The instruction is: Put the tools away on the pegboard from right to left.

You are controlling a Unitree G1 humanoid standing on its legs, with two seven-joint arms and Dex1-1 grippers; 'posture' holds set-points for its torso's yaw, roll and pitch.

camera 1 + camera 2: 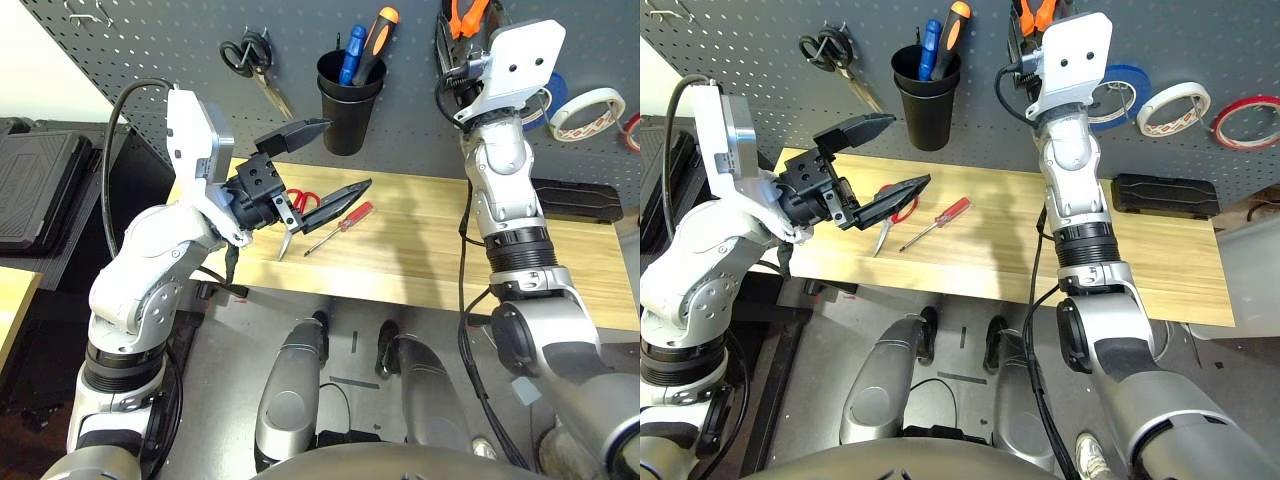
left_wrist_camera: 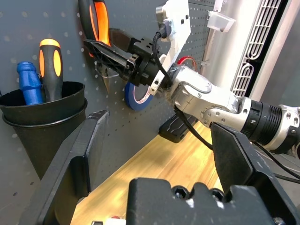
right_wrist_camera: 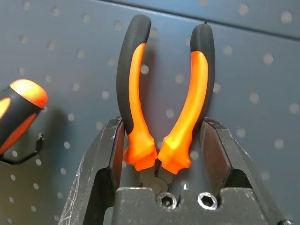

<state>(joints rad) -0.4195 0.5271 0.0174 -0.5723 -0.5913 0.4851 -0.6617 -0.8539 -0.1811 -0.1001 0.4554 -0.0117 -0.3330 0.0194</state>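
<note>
While pressed up at the pegboard, right pincer pinching pliers. Red tape ring hung already. Screwdriver and red scissors left on bench; left pincer spread, empty.

The dark grey perforated pegboard looks like matt painted metal. Against it, the orange-and-black needle-nose pliers show smooth, slightly glossy orange plastic grips edged in matt black rubber-like material. The pale wooden tabletop has a fine grain and a satin finish. The small red-handled screwdriver has a shiny translucent plastic handle (its thin shaft looks like bare metal). The black plastic cup is semi-matt.
</note>
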